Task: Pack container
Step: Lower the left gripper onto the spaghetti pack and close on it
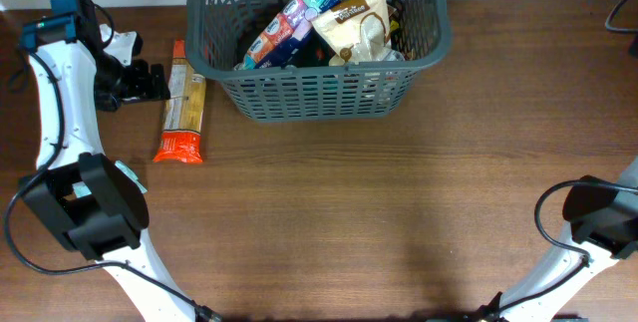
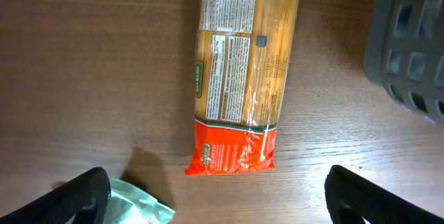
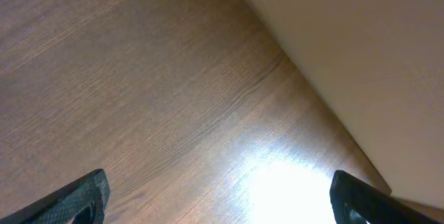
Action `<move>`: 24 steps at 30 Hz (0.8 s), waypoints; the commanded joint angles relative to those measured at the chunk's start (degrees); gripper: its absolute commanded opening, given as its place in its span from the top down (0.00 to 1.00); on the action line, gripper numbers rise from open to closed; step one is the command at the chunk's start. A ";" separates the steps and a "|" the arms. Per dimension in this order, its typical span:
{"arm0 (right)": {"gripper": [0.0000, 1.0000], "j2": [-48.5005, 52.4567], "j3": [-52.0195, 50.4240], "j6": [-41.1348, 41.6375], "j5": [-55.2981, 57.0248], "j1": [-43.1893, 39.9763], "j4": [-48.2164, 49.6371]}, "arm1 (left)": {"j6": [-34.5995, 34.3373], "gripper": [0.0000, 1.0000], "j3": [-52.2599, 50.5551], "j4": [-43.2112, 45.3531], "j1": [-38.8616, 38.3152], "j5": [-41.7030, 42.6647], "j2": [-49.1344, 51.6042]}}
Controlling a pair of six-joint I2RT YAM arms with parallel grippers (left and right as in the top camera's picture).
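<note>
**A:** Where is the container placed?

**B:** The container (image 1: 319,93) is set at the far edge of the worktop (image 1: 349,212), a little left of centre. It is stood upright, and several packets are heaped inside it. A blue-and-white packet (image 1: 294,23) is leaned against a cream pouch (image 1: 359,18); what lies under them cannot be made out.

**A:** Is anything seen outside it?

**B:** A long pasta packet (image 2: 243,78) with a red end is laid flat on the wood just beside the container's left wall, with a narrow gap between the two. The red end is turned towards the near side. A crumpled pale green wrapper (image 2: 142,203) is glimpsed at the bottom of the left wrist view, close to the left finger.

**A:** How are the left jaws held?

**B:** The left jaws are spread wide and nothing is gripped. Their two dark fingers (image 2: 83,196) are seen at the bottom corners of the wrist view, with the packet's red end lying ahead of the gap. From overhead, they are placed just left of the packet.

**A:** And the right jaws?

**B:** The right jaws are likewise spread fully, with nothing held. Only bare wood and a pale wall (image 3: 361,44) are shown in the right wrist view, well apart from the container.
</note>
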 commanded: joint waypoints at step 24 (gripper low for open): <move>0.01 0.22 -0.26 0.70 0.87 0.04 0.02 | 8.04 0.01 -0.92 12.61 -7.52 -5.18 9.20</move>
